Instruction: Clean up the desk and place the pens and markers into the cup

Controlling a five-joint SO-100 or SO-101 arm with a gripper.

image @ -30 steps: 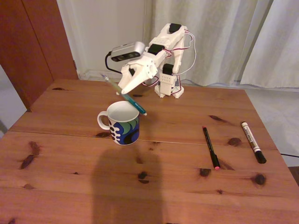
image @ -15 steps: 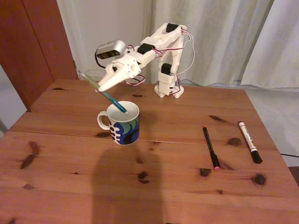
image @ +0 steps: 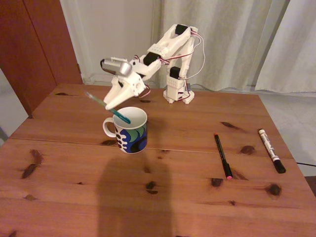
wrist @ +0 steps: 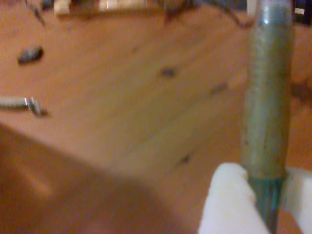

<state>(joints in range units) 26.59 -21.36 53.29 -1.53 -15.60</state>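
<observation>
Nearest the fixed camera, a broad shadow point(image: 133, 197) lies on the desk point(image: 74, 197) in front of the cup point(image: 130, 129). The cup stands upright on the desk, its handle turned left in the fixed view, just beyond the seam point(image: 64, 142) that runs across the wood. Well to the right of the cup, the black pen point(image: 222, 156) lies flat with its long axis running near to far, pink end toward the camera. Further right of it, apart from it, the marker point(image: 270, 150) lies flat at a slight slant, black cap nearest. Above the cup, the gripper point(image: 112, 102) is clamped on the teal pen point(image: 106, 106), which slants down to the right, its lower tip inside the cup's mouth and its upper end sticking out up-left beyond the rim. In the wrist view the teal pen point(wrist: 267, 97) stands nearly vertical, pinched at the bottom between the white fingers point(wrist: 226, 204). Behind the cup, the arm's base point(image: 177, 91) sits near the desk's far edge, before the curtain point(image: 237, 39).
</observation>
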